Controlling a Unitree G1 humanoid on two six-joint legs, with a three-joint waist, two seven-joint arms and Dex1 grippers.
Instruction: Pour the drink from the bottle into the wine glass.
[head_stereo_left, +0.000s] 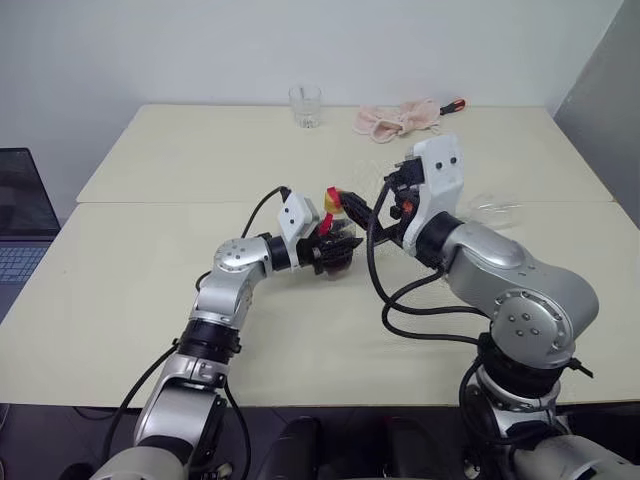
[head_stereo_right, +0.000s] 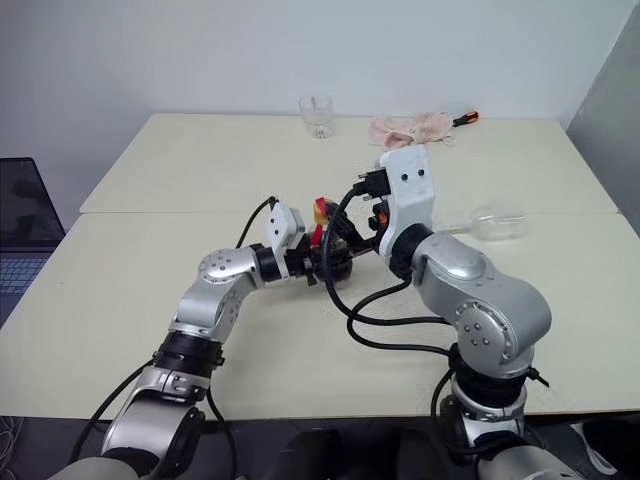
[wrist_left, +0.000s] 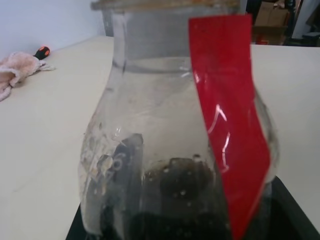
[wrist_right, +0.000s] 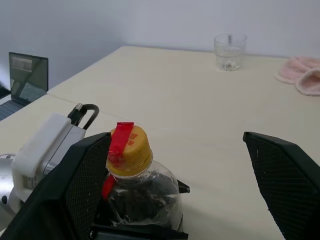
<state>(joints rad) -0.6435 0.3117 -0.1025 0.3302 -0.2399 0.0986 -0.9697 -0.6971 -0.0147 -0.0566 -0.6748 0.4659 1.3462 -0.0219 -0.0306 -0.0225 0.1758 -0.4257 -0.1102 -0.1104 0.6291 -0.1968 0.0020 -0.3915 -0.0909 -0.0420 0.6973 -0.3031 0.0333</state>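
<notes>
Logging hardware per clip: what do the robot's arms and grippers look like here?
Both arms are silver metal with black joint rings and loose black cables. Each wrist carries a white boxy housing. The left gripper and right gripper have black fingers; the right one's finger pads show a fine mesh texture.

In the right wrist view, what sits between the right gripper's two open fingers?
The bottle, cap still on, stands between the right gripper's black fingers, nearer one of them and not clamped. The left gripper holds its body. That shows in the right wrist view.

Capped bottle (wrist_right: 137, 192) between spread end effector (wrist_right: 185, 195) fingers, tumbler (wrist_right: 230, 51) beyond
</notes>
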